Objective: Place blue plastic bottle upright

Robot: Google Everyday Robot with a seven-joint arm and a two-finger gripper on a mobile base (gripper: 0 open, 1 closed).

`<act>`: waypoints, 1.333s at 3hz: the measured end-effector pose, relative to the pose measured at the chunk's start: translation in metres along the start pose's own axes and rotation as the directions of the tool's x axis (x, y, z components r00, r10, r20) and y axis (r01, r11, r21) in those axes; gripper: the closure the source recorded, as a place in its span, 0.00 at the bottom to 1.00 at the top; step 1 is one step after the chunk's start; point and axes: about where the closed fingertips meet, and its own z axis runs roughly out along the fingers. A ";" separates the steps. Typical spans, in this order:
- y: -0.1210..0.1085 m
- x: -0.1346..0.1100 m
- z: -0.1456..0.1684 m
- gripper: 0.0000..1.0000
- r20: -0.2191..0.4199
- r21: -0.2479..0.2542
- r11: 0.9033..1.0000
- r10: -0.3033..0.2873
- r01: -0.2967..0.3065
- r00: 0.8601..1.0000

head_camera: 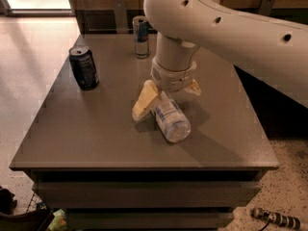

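Note:
The blue plastic bottle (pixel 171 119) lies on its side near the middle of the grey table (pixel 96 134), base pointing toward the front right. Its cap end is hidden under my wrist. My gripper (pixel 168 94) hangs from the white arm straight over the bottle's upper end. It is open: one yellow finger (pixel 144 101) is down at the table on the bottle's left, and the other (pixel 194 87) is on the bottle's right, higher up. The fingers stand wider than the bottle and do not visibly press on it.
A dark blue soda can (pixel 84 67) stands upright at the table's left. A slim silver-and-blue can (pixel 140 36) stands at the back edge. The big white arm crosses the upper right. A small object (pixel 274 219) lies on the floor at the lower right.

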 end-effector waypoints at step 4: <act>0.001 -0.001 0.012 0.78 0.000 -0.014 0.999 -0.035 0.035 0.999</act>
